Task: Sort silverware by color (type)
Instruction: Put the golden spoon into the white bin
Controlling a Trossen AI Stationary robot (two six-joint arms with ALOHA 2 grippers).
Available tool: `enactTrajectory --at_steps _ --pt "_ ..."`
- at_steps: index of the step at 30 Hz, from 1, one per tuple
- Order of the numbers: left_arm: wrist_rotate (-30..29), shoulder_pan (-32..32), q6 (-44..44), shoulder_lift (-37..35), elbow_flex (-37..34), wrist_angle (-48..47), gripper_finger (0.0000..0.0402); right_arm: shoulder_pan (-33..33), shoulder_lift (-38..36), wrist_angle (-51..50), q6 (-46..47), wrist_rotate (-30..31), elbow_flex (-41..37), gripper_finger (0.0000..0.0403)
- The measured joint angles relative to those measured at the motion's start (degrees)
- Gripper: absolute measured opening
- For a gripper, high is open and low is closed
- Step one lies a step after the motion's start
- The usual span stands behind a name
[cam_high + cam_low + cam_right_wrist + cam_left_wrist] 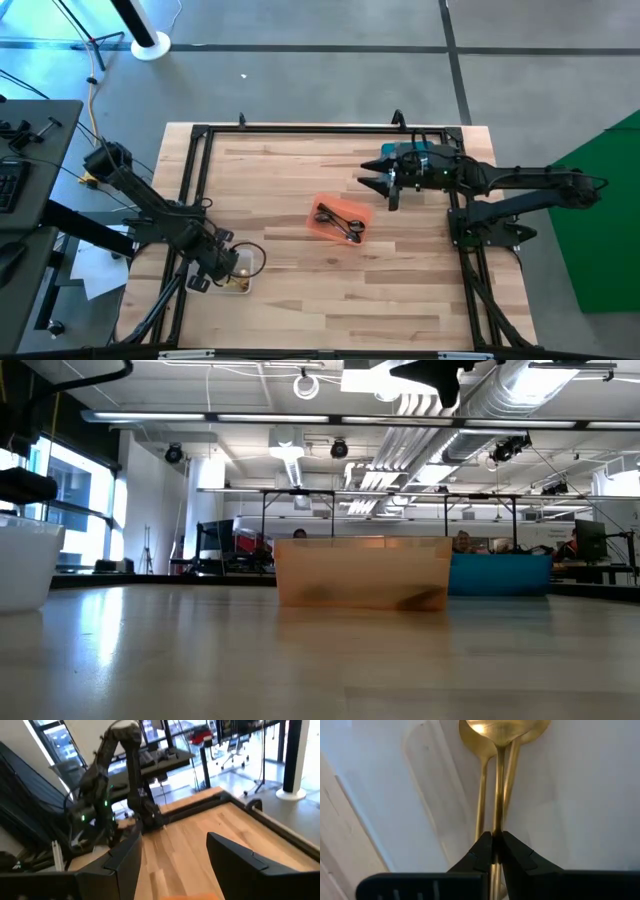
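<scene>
My left gripper (228,268) reaches down into a white bin (246,262) near the table's left near corner and is shut on a gold spoon (496,775). In the left wrist view, two more gold pieces (481,790) lie beside it on the bin's white floor. Black silverware (340,221) lies in an orange bin (322,208) at the table's middle. My right gripper (372,180) is open and holds nothing, hovering between the orange bin and a blue bin (412,150) toward the far right. My left gripper (496,836) pinches the gold spoon's thin handle (496,822) between its two fingertips, the fingers running along the handle. The spoon's bowl (492,729) points away from the gripper, over the bin's floor. Whether the spoon rests on the floor, I cannot tell.
A black frame (200,135) runs round the table's edges. In the low view the white bin (25,565), the orange bin (362,572) and the blue bin (500,573) stand in a row. Bare wood lies toward the near edge (350,300). The left arm (125,775) shows in the right wrist view.
</scene>
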Motion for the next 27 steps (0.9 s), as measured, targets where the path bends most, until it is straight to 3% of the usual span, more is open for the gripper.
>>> enactTrajectory --at_steps 10,27 --pt "-0.04 -0.02 -1.56 7.57 0.34 1.15 0.0018 0.0 -0.12 1.87 -1.98 -0.02 0.0 0.0209" --pt "2.45 0.0 -4.74 6.28 0.02 2.34 0.0063 0.01 -0.12 1.87 -1.98 -0.09 0.0 0.0209"
